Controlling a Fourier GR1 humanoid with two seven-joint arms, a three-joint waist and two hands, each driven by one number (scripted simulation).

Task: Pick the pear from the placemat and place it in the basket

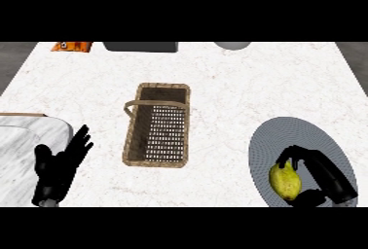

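Right hand: I see my right hand (pixel 320 176) at the lower right, over the placemat; its fingers curl over the top of the pear and the thumb sits below it, so it is grasping the pear
Pear: the yellow pear (pixel 285 181) lies inside the curl of my right hand, just to the left of the palm; it stands long-ways on the placemat, stem end away from me; I cannot tell whether it is lifted or resting
Placemat: the grey oval placemat (pixel 295 133) lies under my right hand and stretches away beyond the fingers
Basket: the wicker basket (pixel 132 141) sits well to the left of my right hand, between my two hands and nearer the left one; its handle (pixel 155 102) arches across the far part; the mesh floor shows inside
Left hand: my left hand (pixel 61 163) rests at the lower left, fingers straight and spread, holding nothing; just left of the basket but apart from it
Board: a marble slab (pixel 22 141) lies under and to the left of my left hand
Counter: the pale speckled counter (pixel 237 87) carries everything; beyond the basket, at the far edge, I see a dark box (pixel 140 46), an orange packet (pixel 72 46) and a grey round thing (pixel 232 45), all cut off
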